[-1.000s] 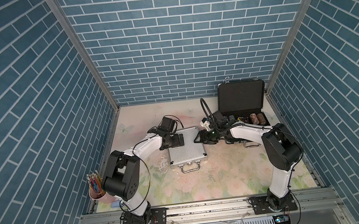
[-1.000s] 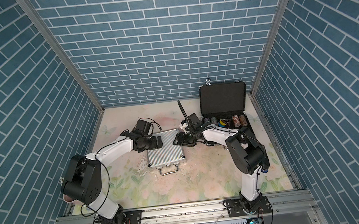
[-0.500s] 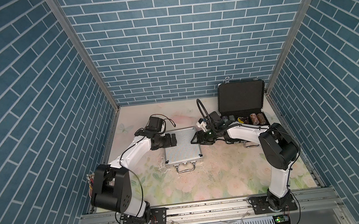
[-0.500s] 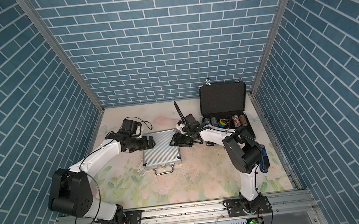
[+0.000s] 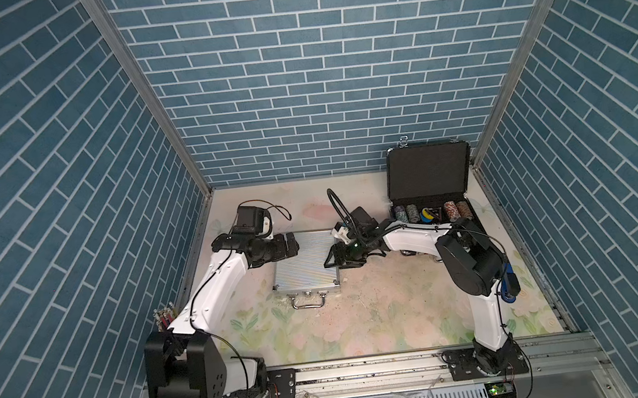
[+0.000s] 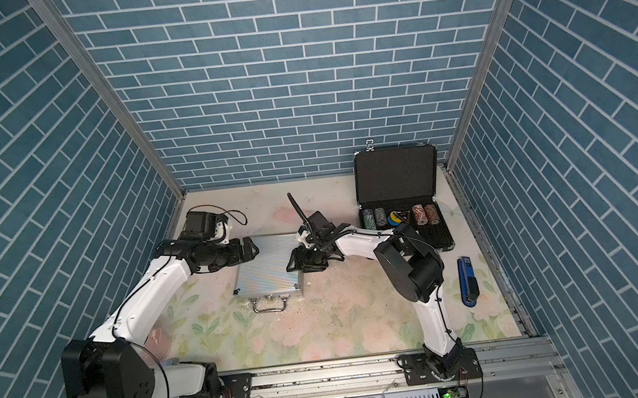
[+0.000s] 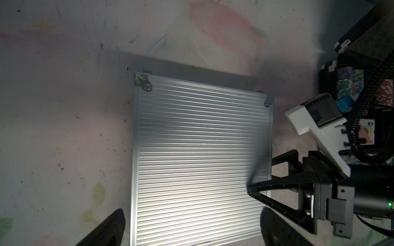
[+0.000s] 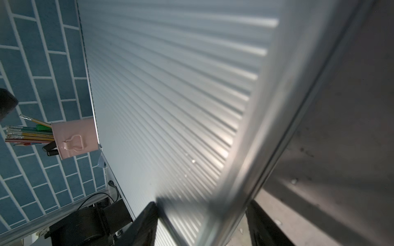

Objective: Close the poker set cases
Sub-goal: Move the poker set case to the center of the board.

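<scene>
Two cases sit on the floral-printed worktop point(image 5: 382, 314).

- Smaller silver ribbed aluminium case point(image 5: 306, 262): lies flat near the worktop's middle with its lid down. Its metal handle point(image 5: 309, 302) points toward the near edge.
- Larger black case point(image 5: 427, 172): stands in the far right corner with its lid upright. Rows of poker chips point(image 5: 405, 213) show in its tray. It is apart from both tools.
- Left tool point(image 5: 292, 245): jaws wide and holding nothing, at the silver case's far left corner. In the left wrist view the ribbed lid point(image 7: 202, 159) shows between its two black fingertips point(image 7: 110, 230).
- Right tool point(image 5: 330, 261): low at the silver case's right edge, jaws partway apart and straddling the rim. In the right wrist view one finger point(image 8: 147, 223) lies over the ribbed lid and the other sits outside, beside the side wall. I cannot tell whether either finger presses the metal.
- Pink metal pencil cup point(image 8: 74, 138): stands at the worktop's left edge, well apart from both cases.
</scene>
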`<act>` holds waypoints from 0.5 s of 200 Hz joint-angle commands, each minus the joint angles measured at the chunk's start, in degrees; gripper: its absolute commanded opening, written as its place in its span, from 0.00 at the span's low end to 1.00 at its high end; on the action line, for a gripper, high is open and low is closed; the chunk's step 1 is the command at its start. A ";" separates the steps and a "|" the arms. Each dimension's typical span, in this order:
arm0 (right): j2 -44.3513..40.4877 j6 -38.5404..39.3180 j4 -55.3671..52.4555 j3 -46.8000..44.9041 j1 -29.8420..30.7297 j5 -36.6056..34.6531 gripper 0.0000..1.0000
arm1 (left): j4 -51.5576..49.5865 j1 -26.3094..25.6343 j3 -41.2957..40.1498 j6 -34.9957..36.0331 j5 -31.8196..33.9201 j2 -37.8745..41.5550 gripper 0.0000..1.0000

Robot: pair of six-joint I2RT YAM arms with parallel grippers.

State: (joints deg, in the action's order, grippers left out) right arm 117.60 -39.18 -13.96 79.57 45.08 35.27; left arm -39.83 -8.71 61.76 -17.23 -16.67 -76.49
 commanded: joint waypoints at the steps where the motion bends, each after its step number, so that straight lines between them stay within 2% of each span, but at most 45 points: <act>1: 3.12 -1.50 0.57 4.33 1.79 -0.22 0.66 | -1.86 1.43 1.74 0.58 -0.89 1.33 1.00; 65: 14.59 -3.24 -1.06 20.38 4.89 -1.44 0.65 | -1.85 8.01 1.35 0.29 -2.45 4.47 1.00; 100: 21.19 -5.95 2.03 29.25 6.72 -1.77 0.65 | -2.23 10.43 0.82 0.43 -3.30 5.91 1.00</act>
State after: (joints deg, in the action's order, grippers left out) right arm 133.84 -42.76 -15.20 103.31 49.78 34.70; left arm -40.32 0.38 62.15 -17.28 -18.76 -71.85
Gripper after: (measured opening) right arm 0.654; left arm 0.996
